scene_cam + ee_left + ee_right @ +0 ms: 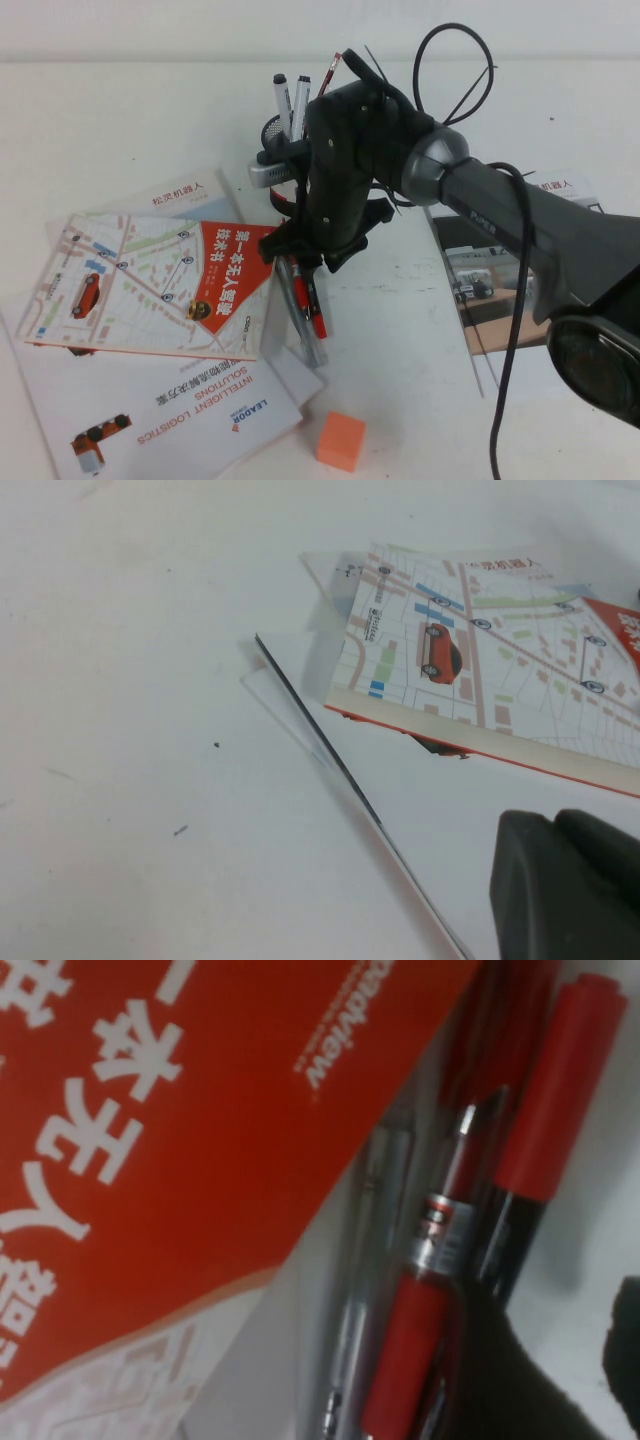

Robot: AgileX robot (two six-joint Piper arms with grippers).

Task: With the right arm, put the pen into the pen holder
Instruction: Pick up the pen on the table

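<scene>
The pen (556, 1100), a red marker with a black middle, lies on the table beside a slim red pen (420, 1340) and a grey-silver pen (365, 1260). In the high view the pen (316, 318) shows just below my right gripper (305, 262). That gripper (570, 1360) points down over the pens and is open, with bare table between its fingers; one finger (500, 1380) covers the pen's black part. The black mesh pen holder (271, 129) stands behind the right arm, mostly hidden, with two white markers (291, 100) in it. My left gripper (570, 880) hovers over the table by a map booklet, fingers together.
A map booklet with a red cover panel (150, 285) lies just left of the pens, over other white booklets (170, 410). An orange cube (340, 440) sits near the front. Another brochure (490, 280) lies under the right arm. Loose black cables (450, 60) arc above the wrist.
</scene>
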